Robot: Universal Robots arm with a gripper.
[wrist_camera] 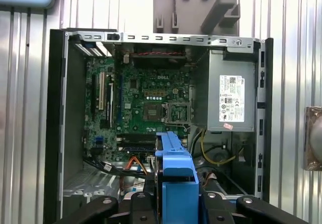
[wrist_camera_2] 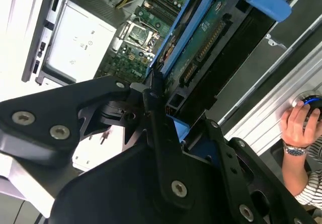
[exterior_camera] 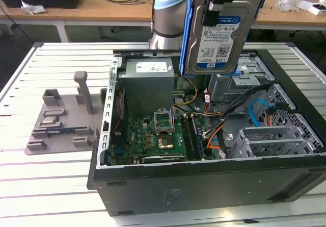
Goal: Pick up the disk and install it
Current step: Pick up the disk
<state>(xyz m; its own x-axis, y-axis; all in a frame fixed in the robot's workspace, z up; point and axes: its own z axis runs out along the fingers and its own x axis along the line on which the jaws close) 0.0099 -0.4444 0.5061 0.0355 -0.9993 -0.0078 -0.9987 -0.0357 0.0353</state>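
My gripper [exterior_camera: 213, 10] is clamped on the disk [exterior_camera: 219, 35], jaws closed against its two flat faces near the upper edge. I hold it upright in the air above the open computer case [exterior_camera: 204, 186]. In the exterior view its white-and-blue label faces the camera, the blue carrier frame [exterior_camera: 190, 33] runs round its edges, and one of my black fingers [exterior_camera: 209, 13] crosses the label's top corner. The other finger is behind the disk there, so I judge its grip only from the second wrist view, where dark linkages close in on both sides of the disk's connector edge. The disk touches nothing but me and hangs clear of the case, roughly over the metal drive cage [exterior_camera: 239, 81] and beside the grey power supply [exterior_camera: 147, 79]. The case lies on its side on a slatted white table [exterior_camera: 51, 186], with the green motherboard [exterior_camera: 153, 135] and its bundled cables exposed. A grey moulded fixture [exterior_camera: 61, 117] sits on the table at the exterior view's left, right next to the case. In the second wrist view a person's hand [wrist_camera_2: 301, 123], with a wristwatch and a striped sleeve, rests on what may be a mouse, beyond the table's edge.
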